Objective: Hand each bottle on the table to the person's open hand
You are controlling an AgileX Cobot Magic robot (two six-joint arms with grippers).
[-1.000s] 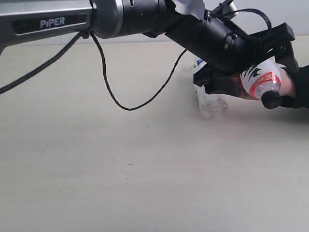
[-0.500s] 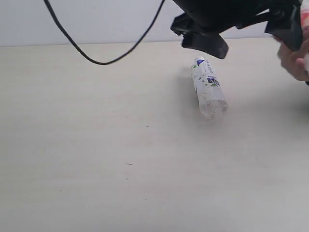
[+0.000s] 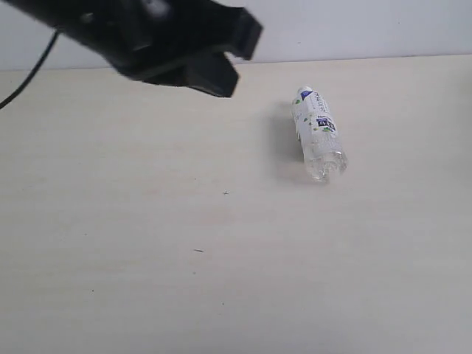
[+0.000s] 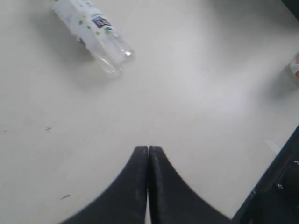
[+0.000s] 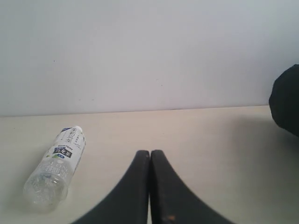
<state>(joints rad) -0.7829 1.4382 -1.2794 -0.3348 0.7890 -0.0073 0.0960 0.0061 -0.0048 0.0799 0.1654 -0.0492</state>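
Left gripper point(image 4: 148, 150): black, two tapered fingers pressed flat together along their whole length. Nothing between them, nothing held. Bare pale beige table point(image 4: 201, 98) beneath it.

Right gripper point(image 5: 150, 153): same black pair of fingers, likewise closed tight and empty, pointing across the table toward a plain pale wall point(image 5: 149, 51).

Left arm point(image 3: 158, 37): in the exterior view, a blurred black mass in the upper left of the frame, raised above the table. A thin black cable point(image 3: 26, 76) trails off it toward the left edge.

Clear plastic bottle point(image 3: 318, 140): the one task item fully in view. In the exterior view it lies on its side on the table, right of centre in the upper half of the frame, well apart from the arm. White cap toward the far edge, clear ribbed base toward the camera. White label with green and blue marks around its upper half. Soft shadow on its left side. Both wrist views show it lying ahead of the closed fingers, apart from them.

Outer margins: a few tiny dark specks point(image 3: 225, 193) mark the table at mid-frame. An orange-red and white sliver point(image 4: 295, 70) sits at the edge of the left wrist view, too cropped to identify. A black rounded shape point(image 5: 286, 99) sits at the edge of the right wrist view, also unidentifiable.
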